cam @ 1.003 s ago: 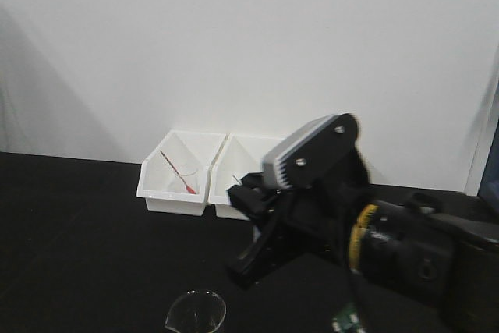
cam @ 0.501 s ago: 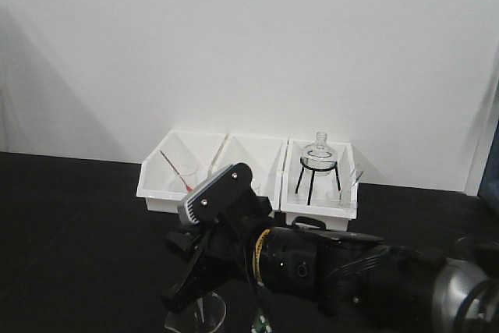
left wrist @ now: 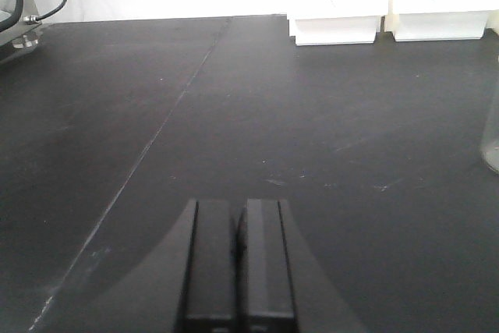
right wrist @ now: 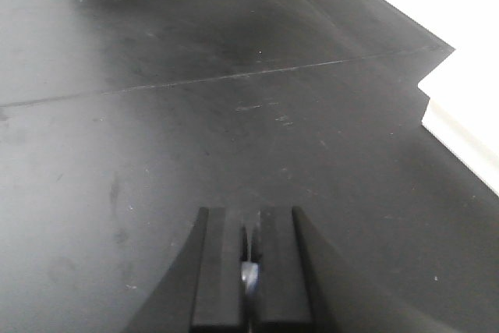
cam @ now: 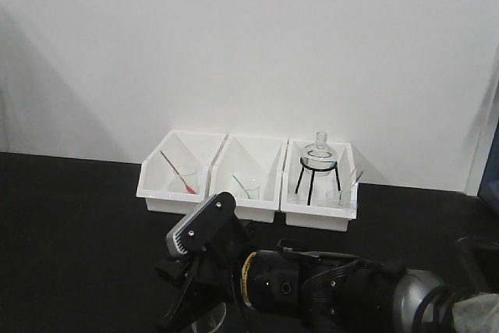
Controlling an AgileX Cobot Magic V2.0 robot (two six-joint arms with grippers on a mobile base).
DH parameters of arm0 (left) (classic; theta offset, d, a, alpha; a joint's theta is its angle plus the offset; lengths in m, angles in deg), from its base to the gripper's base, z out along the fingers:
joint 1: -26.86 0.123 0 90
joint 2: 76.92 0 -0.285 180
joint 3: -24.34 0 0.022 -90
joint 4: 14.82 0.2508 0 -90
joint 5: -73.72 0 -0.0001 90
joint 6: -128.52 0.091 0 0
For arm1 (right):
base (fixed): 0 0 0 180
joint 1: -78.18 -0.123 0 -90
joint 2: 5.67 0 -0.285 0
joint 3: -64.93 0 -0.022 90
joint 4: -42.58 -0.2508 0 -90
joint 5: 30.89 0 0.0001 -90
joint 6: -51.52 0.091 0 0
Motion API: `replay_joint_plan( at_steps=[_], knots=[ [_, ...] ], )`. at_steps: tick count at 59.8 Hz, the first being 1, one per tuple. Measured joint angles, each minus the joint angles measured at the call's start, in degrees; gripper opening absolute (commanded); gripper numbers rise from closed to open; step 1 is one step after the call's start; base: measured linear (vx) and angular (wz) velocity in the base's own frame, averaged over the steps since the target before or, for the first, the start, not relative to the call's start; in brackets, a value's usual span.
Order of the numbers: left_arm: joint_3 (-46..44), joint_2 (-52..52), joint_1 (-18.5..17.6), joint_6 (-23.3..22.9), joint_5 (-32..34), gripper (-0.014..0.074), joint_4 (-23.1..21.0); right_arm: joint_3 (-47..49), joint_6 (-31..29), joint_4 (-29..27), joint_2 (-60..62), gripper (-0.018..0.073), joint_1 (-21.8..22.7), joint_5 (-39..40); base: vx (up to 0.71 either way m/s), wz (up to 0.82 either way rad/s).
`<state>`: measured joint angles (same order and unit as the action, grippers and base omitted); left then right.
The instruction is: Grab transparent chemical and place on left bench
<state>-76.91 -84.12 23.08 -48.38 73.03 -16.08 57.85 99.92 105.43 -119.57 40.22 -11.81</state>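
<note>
The transparent chemical, a clear glass beaker [cam: 207, 319], stands at the bottom edge of the front view on the black bench [cam: 70, 232]. My right gripper [cam: 193, 311] points nearly level and hides part of it there. In the right wrist view the right gripper [right wrist: 249, 220] is shut, with a small whitish thing pinched between the fingers. A blurred edge of the beaker [left wrist: 491, 138] shows at the right border of the left wrist view. My left gripper [left wrist: 238, 207] is shut and empty, low over the bench [left wrist: 312, 115].
Three white bins stand against the back wall: the left one [cam: 160, 193] holds a small beaker with a red rod, the middle one [cam: 257, 210] a green rod, the right one [cam: 320, 216] a round flask on a black tripod [cam: 316, 163]. A seam [left wrist: 156, 138] crosses the bench.
My right arm has swung from the right side to the left and down, and its gripper now hides part of the beaker. The beaker has barely shifted.
</note>
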Motion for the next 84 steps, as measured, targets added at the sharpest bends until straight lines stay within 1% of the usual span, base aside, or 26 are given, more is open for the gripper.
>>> replay_joint_plan(
  at_steps=[5, 9, 13, 26, 30, 36, 48, 54, 56, 64, 68, 76, 84],
  knots=[
    [0.0, 0.0, 0.0, 0.0, 0.0, -0.0003, 0.0, 0.0, -0.06, 0.0, 0.0, 0.0055, 0.0, 0.0, 0.0, 0.0],
    [0.0, 0.0, 0.0, 0.0, 0.0, -0.0003, 0.0, 0.0, -0.05, -0.06, 0.0, 0.0092, 0.0, 0.0, 0.0, 0.0],
    [0.0, 0.0, 0.0, 0.0, 0.0, -0.0003, 0.0, 0.0, -0.05, -0.06, 0.0, 0.0148, 0.0, 0.0, 0.0, 0.0],
    [0.0, 0.0, 0.0, 0.0, 0.0, -0.0003, 0.0, 0.0, -0.17, -0.06, 0.0, 0.0428, 0.0, 0.55, 0.0, 0.0],
    [0.0, 0.0, 0.0, 0.0, 0.0, -0.0003, 0.0, 0.0, -0.21, -0.06, 0.0, 0.0503, 0.0, 0.1, 0.0, 0.0],
    [0.0, 0.0, 0.0, 0.0, 0.0, -0.0003, 0.0, 0.0, -0.01, -0.06, 0.0, 0.0568, 0.0, -0.21, 0.0, 0.0],
    [0.0, 0.0, 0.0, 0.0, 0.0, -0.0003, 0.0, -0.17, 2.39, 0.05, 2.45, 0.056, 0.0, -2.64, 0.0, 0.0],
    [0.0, 0.0, 0.0, 0.0, 0.0, -0.0003, 0.0, -0.59, 5.06, 0.05, 7.2, 0.0543, 0.0, -5.53, 0.0, 0.0],
    [0.0, 0.0, 0.0, 0.0, 0.0, -0.0003, 0.0, -1.47, 6.43, 0.0, 10.56, 0.0536, 0.05, -6.04, 0.0, 0.0],
    [0.0, 0.0, 0.0, 0.0, 0.0, -0.0003, 0.0, -7.72, 10.41, -0.19, 20.24, 0.0512, 0.05, -6.08, 0.0, 0.0],
    [0.0, 0.0, 0.0, 0.0, 0.0, -0.0003, 0.0, -12.33, 11.78, -0.19, 25.17, 0.0503, 0.05, -6.08, 0.0, 0.0],
    [0.0, 0.0, 0.0, 0.0, 0.0, -0.0003, 0.0, -20.18, 12.53, -0.19, 32.39, 0.0489, 0.05, -6.45, 0.0, 0.0],
    [0.0, 0.0, 0.0, 0.0, 0.0, -0.0003, 0.0, -25.62, 12.82, -0.19, 36.9, 0.0475, 0.05, -6.64, 0.0, 0.0]
  ],
)
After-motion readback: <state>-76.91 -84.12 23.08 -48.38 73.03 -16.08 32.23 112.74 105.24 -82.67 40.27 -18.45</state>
